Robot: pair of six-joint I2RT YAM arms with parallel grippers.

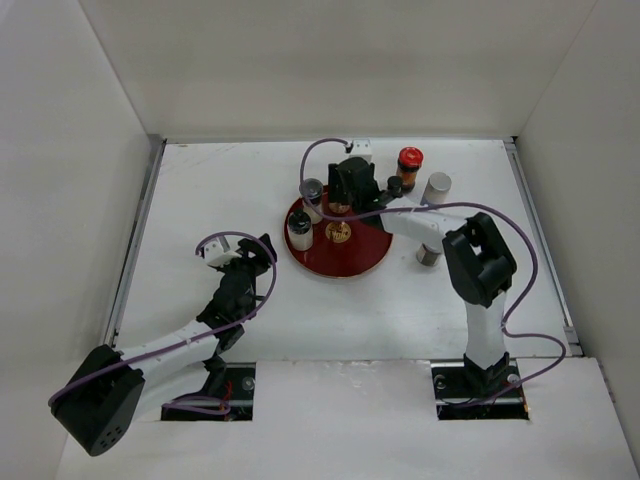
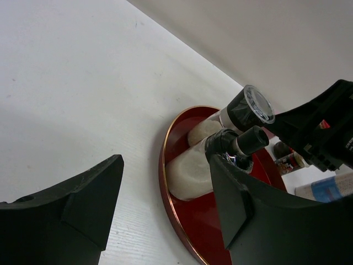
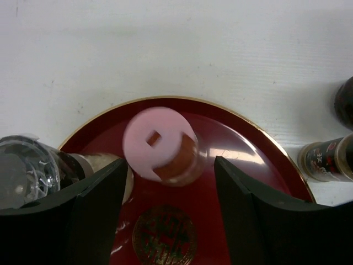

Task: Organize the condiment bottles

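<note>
A pink-capped jar (image 3: 157, 143) with a pale body stands on the red tray (image 3: 242, 143), between the fingers of my right gripper (image 3: 171, 163). The jaws are open, with a gap on each side of the jar. Two pale-bodied condiment bottles stand at the tray's left side, one black-capped (image 1: 300, 228) and one with a clear-topped cap (image 1: 312, 190). A red-capped bottle (image 1: 410, 160), a black-capped one (image 1: 393, 186), a white cylinder (image 1: 436, 187) and a grey jar (image 1: 430, 255) stand on the table right of the tray. My left gripper (image 1: 255, 250) hangs open and empty, left of the tray.
White walls close in the table on three sides. The tray's gold emblem (image 3: 162, 234) lies just below the pink-capped jar. My right arm (image 1: 480, 260) reaches across the table's right half towards the tray (image 1: 350, 260).
</note>
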